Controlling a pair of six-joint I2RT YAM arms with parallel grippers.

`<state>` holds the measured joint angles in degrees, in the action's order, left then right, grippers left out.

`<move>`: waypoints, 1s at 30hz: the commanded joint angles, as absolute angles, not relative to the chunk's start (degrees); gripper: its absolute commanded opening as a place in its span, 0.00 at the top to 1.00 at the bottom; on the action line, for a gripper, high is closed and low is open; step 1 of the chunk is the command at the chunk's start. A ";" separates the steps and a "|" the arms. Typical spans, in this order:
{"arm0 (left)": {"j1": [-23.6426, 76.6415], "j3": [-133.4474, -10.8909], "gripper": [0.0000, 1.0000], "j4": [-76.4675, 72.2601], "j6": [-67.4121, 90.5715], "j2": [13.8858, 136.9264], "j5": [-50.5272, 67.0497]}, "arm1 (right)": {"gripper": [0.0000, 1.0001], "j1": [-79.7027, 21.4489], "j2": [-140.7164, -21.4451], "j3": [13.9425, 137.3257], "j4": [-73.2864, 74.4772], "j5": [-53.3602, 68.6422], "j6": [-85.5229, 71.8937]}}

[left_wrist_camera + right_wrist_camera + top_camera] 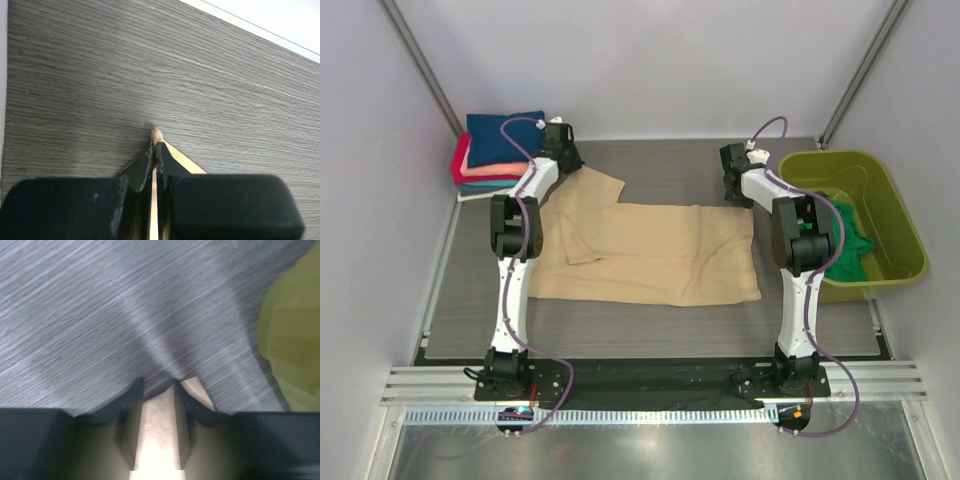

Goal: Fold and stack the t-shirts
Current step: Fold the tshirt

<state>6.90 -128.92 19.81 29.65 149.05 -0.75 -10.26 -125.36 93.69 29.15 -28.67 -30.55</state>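
**Tan tee held at its far-left corner**

The tan tee (650, 250) lay spread on the surface (650, 325), its long axis left to right, its body reaching from both jaws toward the bases. The left jaws clenched its far-left corner and the right jaws were still closing at its far-right corner. Counted: one tan tee, four colours in the folded stack (498, 150), one green tee (848, 245) in the tub (905, 235).

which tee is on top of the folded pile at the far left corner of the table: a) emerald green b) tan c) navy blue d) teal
c: the navy blue tee is the uppermost folded one there, while the tan tee lies spread out on the table.
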 commanded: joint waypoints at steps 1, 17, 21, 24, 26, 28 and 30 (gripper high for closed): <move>6.33 -127.18 1.00 22.94 29.62 148.27 -0.44 | 0.75 -10.11 -125.25 89.83 29.09 -26.63 -31.55; 7.91 -118.66 1.00 18.28 28.56 139.93 -0.35 | 0.99 -10.11 -118.13 87.45 27.86 -18.72 -30.76; 7.91 -116.64 1.00 18.98 28.30 135.19 1.93 | 0.99 -10.28 -115.32 86.84 27.95 -16.44 -31.02; 8.00 -114.27 1.00 19.42 28.39 131.05 2.11 | 0.99 -10.46 -113.38 85.79 28.04 -15.03 -31.29; 8.00 -111.63 1.00 19.42 28.48 128.07 2.11 | 0.99 -10.72 -111.81 85.08 27.95 -14.33 -31.38; 8.09 -109.18 1.00 19.34 28.13 126.22 2.37 | 0.99 -10.90 -110.66 83.94 27.95 -14.06 -31.38; 8.09 -107.41 1.00 19.34 28.21 123.58 1.85 | 0.99 -10.90 -108.73 82.45 27.86 -13.63 -31.38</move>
